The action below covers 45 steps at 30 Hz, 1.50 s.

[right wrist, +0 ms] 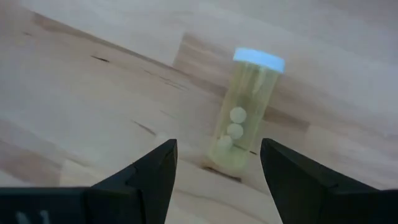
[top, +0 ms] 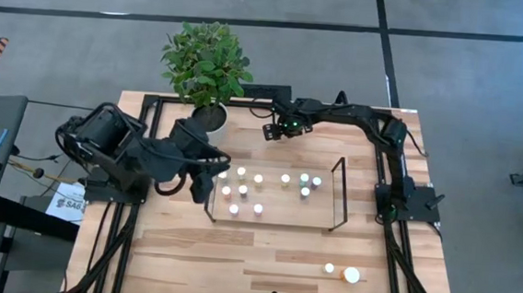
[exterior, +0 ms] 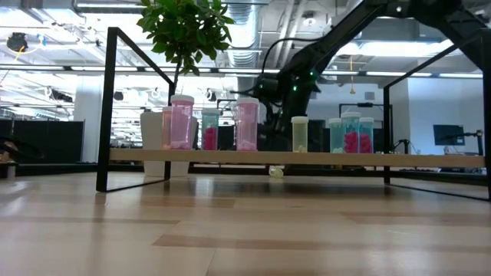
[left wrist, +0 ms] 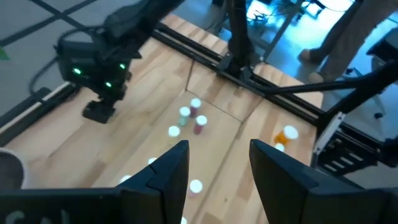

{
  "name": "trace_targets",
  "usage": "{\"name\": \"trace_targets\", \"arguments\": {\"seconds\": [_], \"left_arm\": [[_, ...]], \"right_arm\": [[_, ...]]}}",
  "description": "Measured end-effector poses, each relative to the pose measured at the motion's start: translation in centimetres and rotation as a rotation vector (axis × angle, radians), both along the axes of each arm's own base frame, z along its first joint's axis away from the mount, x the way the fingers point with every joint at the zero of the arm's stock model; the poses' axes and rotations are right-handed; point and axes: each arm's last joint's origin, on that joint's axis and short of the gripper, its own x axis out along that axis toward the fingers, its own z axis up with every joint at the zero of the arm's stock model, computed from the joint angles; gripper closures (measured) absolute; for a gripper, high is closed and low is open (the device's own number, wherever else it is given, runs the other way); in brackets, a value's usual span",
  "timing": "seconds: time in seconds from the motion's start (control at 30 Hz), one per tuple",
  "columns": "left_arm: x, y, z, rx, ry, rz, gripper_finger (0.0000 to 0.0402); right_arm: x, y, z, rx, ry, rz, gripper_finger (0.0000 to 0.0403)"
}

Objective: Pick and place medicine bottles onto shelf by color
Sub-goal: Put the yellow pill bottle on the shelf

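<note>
The light-wood shelf [top: 322, 211] stands mid-table with several white-capped bottles on it: pink ones [exterior: 182, 123] at its left, a yellow one [exterior: 299, 133], and teal ones [exterior: 350, 132] at its right. A pale yellow bottle [right wrist: 242, 118] is on the table behind the shelf and appears to lie on its side; it also shows under the shelf in the low view [exterior: 276, 172]. My right gripper [right wrist: 219, 146] is open just short of it, one finger to each side, touching nothing. My left gripper [left wrist: 217, 168] is open and empty over the shelf's left end [top: 206, 175].
A potted plant [top: 208, 115] stands at the far left, close to my left arm. Two bottles, a small one [top: 330, 269] and a wider white-orange one [top: 352, 275], stand on the table near its near right corner. Black wire frames [top: 337, 193] rise at the shelf's ends.
</note>
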Motion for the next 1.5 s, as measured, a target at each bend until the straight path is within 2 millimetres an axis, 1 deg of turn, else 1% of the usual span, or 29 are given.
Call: {"name": "trace_targets", "arguments": {"seconds": [0.1, 0.27, 0.33, 0.43, 0.6, 0.67, 0.77, 0.87, 1.1, 1.2, 1.37, 1.43, 1.5], "left_arm": [[-0.5, 0.5, 0.2, 0.009, -0.001, 0.016, 0.0247], [-1.2, 1.1, 0.6, 0.03, -0.011, 0.041, 0.0247], [-1.5, 1.3, 0.8, 0.04, -0.021, 0.055, 0.0247], [-1.7, 1.6, 0.9, 0.047, -0.022, 0.067, 0.0247], [-1.9, 1.7, 0.9, 0.049, -0.019, 0.067, 0.0247], [-1.9, 1.7, 0.9, 0.049, -0.019, 0.067, 0.0247], [-1.9, 1.7, 0.8, 0.053, -0.01, 0.066, 0.0247], [-2.0, 1.7, 0.8, 0.055, -0.004, 0.066, 0.0247], [-2.0, 1.7, 0.8, 0.056, -0.003, 0.067, 0.0247], [-2.0, 1.7, 0.8, 0.056, -0.003, 0.067, 0.0247], [-2.0, 1.7, 0.8, 0.067, -0.007, 0.08, 0.0247], [-2.0, 1.8, 0.8, 0.073, -0.01, 0.088, 0.0247], [-2.0, 1.8, 0.8, 0.079, -0.012, 0.096, 0.0247]], "right_arm": [[0.2, -0.1, -0.9, 0.008, 0.015, 0.0, 0.0148], [0.2, -0.4, -0.4, -0.015, -0.01, -0.009, 0.0148], [0.0, -0.6, -0.5, -0.011, -0.002, -0.015, 0.0151], [-0.2, -0.8, -0.5, -0.008, 0.004, -0.022, 0.0168], [-1.1, -1.3, -0.7, 0.019, 0.05, -0.039, 0.0215], [-1.2, -1.6, -1.2, 0.027, 0.066, -0.04, 0.0232], [-1.6, -1.8, -1.3, 0.03, 0.081, -0.022, 0.0252], [-1.5, -2.0, -1.3, 0.014, 0.079, 0.01, 0.0263], [-1.7, -2.2, -1.3, -0.002, 0.09, 0.055, 0.0263], [-1.7, -2.2, -1.3, -0.004, 0.096, 0.07, 0.0272], [-2.2, -1.5, -0.3, 0.0, 0.129, 0.124, 0.0286], [-2.4, -1.1, 0.7, -0.004, 0.136, 0.152, 0.0286], [-2.6, -0.2, 2.1, -0.012, 0.141, 0.187, 0.0286]]}}
